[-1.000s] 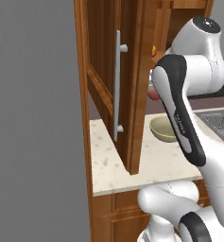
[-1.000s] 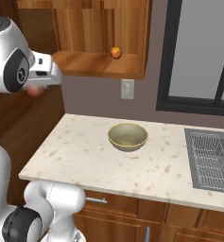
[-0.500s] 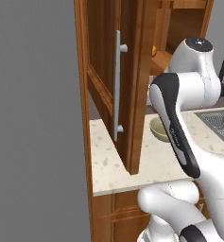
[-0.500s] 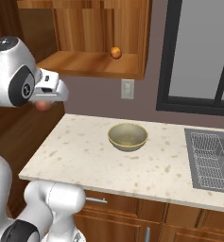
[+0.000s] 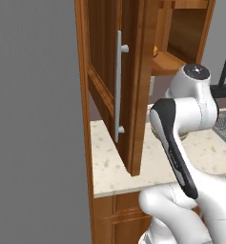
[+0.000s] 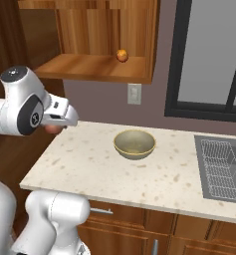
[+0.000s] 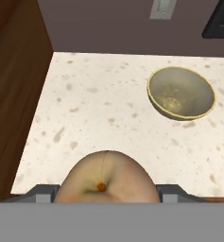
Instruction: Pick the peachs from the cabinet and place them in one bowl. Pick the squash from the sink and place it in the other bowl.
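No writing, labels, brand marks or numbers can be read on anything here.

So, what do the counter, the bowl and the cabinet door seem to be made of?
Counter: looks like polished stone, cream with brown specks. Bowl: probably glazed ceramic, tan with a soft sheen. Cabinet door: reddish-brown wood, grain visible, with a grey handle, likely metal.
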You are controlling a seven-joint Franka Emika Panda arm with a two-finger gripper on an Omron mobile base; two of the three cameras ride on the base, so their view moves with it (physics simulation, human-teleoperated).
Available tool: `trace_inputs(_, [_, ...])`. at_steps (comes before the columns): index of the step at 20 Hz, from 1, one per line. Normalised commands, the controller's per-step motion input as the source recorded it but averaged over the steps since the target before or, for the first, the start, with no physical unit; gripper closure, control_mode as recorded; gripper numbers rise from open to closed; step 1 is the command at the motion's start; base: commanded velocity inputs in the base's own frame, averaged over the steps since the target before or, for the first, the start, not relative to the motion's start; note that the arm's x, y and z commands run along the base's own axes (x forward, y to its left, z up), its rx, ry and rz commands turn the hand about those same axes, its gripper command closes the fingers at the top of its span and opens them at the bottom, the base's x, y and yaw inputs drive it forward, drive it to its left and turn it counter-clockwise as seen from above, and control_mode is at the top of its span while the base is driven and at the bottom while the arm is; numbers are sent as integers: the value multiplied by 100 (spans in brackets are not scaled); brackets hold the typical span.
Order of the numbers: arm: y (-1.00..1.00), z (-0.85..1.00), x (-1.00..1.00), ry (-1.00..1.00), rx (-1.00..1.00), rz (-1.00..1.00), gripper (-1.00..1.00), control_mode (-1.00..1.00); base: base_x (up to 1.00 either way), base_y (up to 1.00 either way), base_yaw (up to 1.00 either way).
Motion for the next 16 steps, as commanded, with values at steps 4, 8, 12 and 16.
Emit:
trace_inputs(4, [-19, -41, 1, 0, 0, -3, 100, -100, 0, 0, 0])
trace_inputs(8, [-27, -43, 4, 0, 0, -2, 100, -100, 0, 0, 0])
trace_inputs(12, [-23, -32, 9, 0, 0, -1, 100, -100, 0, 0, 0])
trace_inputs(16, [-11, -11, 4, -4, 0, 0, 100, -100, 0, 0, 0])
